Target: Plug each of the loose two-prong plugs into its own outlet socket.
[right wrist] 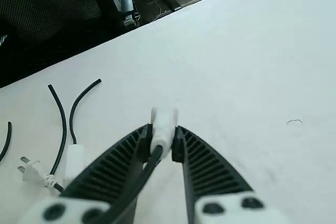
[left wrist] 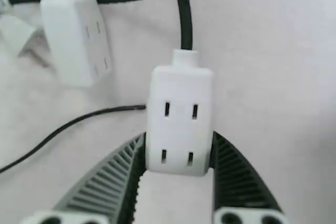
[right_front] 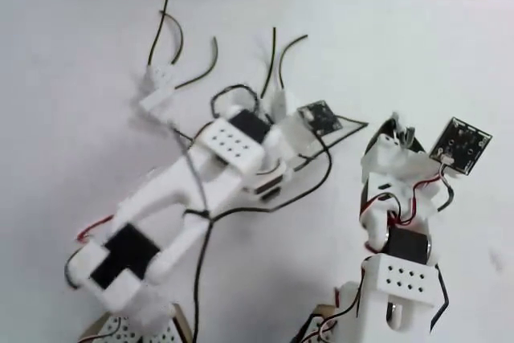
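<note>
Your left gripper (left wrist: 177, 148) clamps a socket (left wrist: 179, 108) lying on the table (left wrist: 278, 51), while your right gripper (right wrist: 163, 134) pinches what looks like a white plug (right wrist: 164, 119).

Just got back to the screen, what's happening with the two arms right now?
The left gripper has its fingers on both sides of a white outlet block on the table. The right gripper grips a white plug with a black cord, apart from the outlets, not plugged in. A second outlet block and another loose plug lie on the table.
</note>
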Available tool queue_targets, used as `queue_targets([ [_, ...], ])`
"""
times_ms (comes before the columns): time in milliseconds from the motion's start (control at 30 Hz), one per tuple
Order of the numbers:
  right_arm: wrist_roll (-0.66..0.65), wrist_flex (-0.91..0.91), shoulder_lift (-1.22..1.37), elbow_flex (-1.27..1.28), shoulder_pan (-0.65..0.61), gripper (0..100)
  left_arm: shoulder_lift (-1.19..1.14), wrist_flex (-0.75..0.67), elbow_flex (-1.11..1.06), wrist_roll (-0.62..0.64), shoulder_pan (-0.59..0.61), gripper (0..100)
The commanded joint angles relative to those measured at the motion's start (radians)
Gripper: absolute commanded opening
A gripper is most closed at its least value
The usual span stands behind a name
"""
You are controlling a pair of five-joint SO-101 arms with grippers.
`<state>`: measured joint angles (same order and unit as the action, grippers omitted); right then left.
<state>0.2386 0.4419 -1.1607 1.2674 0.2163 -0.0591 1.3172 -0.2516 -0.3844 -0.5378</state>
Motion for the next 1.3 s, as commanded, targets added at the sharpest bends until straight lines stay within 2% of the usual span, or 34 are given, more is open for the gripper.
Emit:
queue_targets([
  [0, 0.003, -0.013, -0.013, -0.021, -0.036, 1.7, 0.205, -0.025, -0.137, 0.011, 0.09, 13],
  [133, 0.003, 0.001, -0.013, -0.018, -0.064, 1.7, 0.292, -0.138, -0.327, -0.003, 0.223, 14],
  [200, 0.002, 0.015, -0.013, -0.018, -0.09, 1.7, 0.3, -0.206, -0.405, -0.055, 0.285, 14],
  [333, -0.009, 0.051, -0.015, -0.023, -0.186, 1.7, 0.303, -0.31, -0.525, -0.114, 0.343, 18],
  [433, -0.078, 0.073, -0.015, -0.023, -0.248, 1.7, 0.308, -0.311, -0.549, -0.095, 0.351, 32],
  [533, -0.095, 0.099, -0.015, -0.021, -0.302, 1.7, 0.309, -0.318, -0.542, -0.011, 0.374, 38],
  [700, -0.166, 0.145, -0.015, -0.018, -0.409, 1.7, 0.375, -0.269, -0.511, -0.009, 0.406, 39],
  [833, -0.21, 0.177, -0.015, -0.018, -0.484, 1.7, 0.562, -0.216, -0.545, -0.008, 0.47, 39],
  [1100, -0.273, 0.248, -0.013, -0.026, -0.673, 1.7, 0.906, -0.206, -0.758, 0.011, 0.688, 39],
  [1267, -0.269, 0.344, -0.013, -0.086, -0.786, 1.7, 1.015, -0.292, -0.878, 0.132, 0.851, 39],
])
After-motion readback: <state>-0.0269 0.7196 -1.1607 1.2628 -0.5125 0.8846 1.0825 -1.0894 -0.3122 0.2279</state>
